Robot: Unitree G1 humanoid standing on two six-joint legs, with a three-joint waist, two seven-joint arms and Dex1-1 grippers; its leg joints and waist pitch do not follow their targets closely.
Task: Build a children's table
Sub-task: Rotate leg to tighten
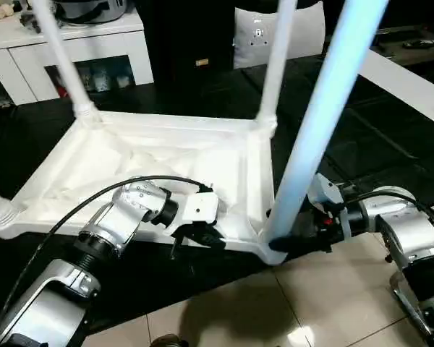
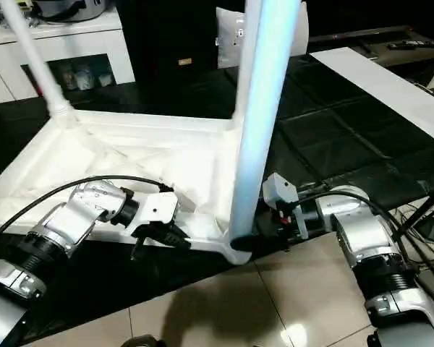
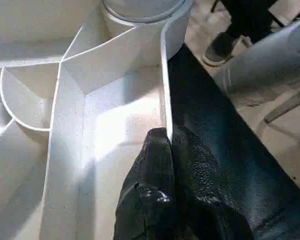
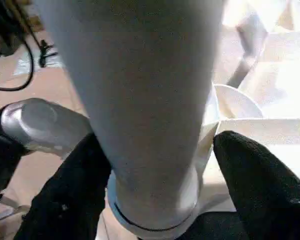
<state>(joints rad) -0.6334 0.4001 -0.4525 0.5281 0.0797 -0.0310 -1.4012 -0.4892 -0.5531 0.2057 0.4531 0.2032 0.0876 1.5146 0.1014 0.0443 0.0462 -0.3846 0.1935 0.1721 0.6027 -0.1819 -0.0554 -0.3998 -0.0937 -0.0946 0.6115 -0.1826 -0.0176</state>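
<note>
A black mat (image 1: 390,166) covers a table above beige floor tiles (image 1: 311,303), with a white cabinet (image 1: 72,50) behind.

Upturned table top (image 1: 166,163) — left end effector (image 1: 195,238) pinching its rim.

The table top (image 1: 152,173) lies upside down on a mat (image 1: 362,137) over a table (image 1: 289,303), with a leg (image 1: 318,123) standing in its near right corner and another leg (image 1: 275,61) in the far right corner. The left gripper (image 1: 195,238) sits on the near rim left of that corner; the right gripper (image 1: 300,238) straddles the near leg's base from the right. A cabinet (image 1: 72,50) stands far left.
</note>
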